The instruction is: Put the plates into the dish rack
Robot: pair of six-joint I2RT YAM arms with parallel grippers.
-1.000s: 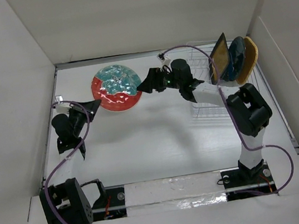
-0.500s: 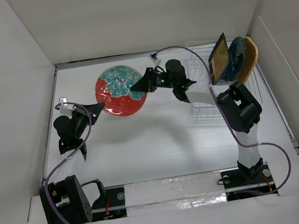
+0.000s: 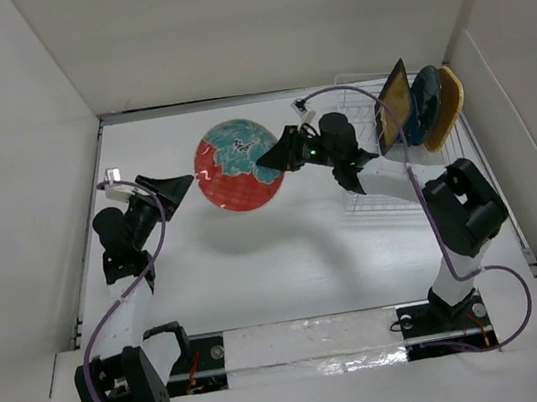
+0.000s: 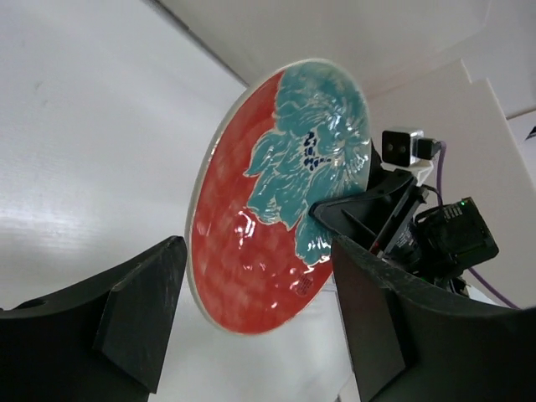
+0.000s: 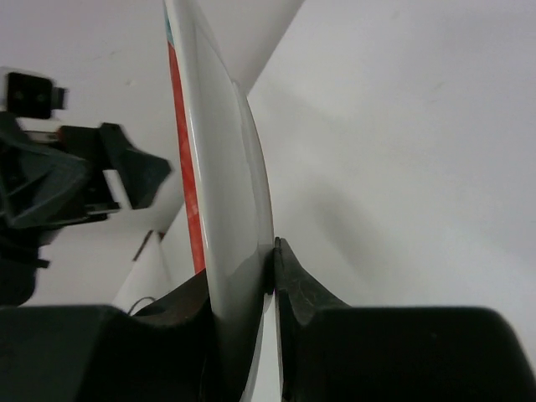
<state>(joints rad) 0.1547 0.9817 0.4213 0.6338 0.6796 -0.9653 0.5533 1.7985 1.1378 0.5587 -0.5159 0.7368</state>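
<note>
- Right gripper (image 3: 267, 167) pinches the round red-rimmed teal floral plate (image 3: 236, 165), raised left of the white wire dish rack (image 3: 372, 202).
- Left gripper (image 3: 183, 183) gapes wide, empty.
- Next, likely: slot it upright.

Plate (image 4: 276, 193): glazed ceramic, glossy, red zone dimpled, underside smooth, shiny. Left gripper (image 4: 255, 251): matt black plastic. Dish rack (image 3: 375, 203): thin white wire. Table (image 3: 259, 273): matt white, smooth.
</note>
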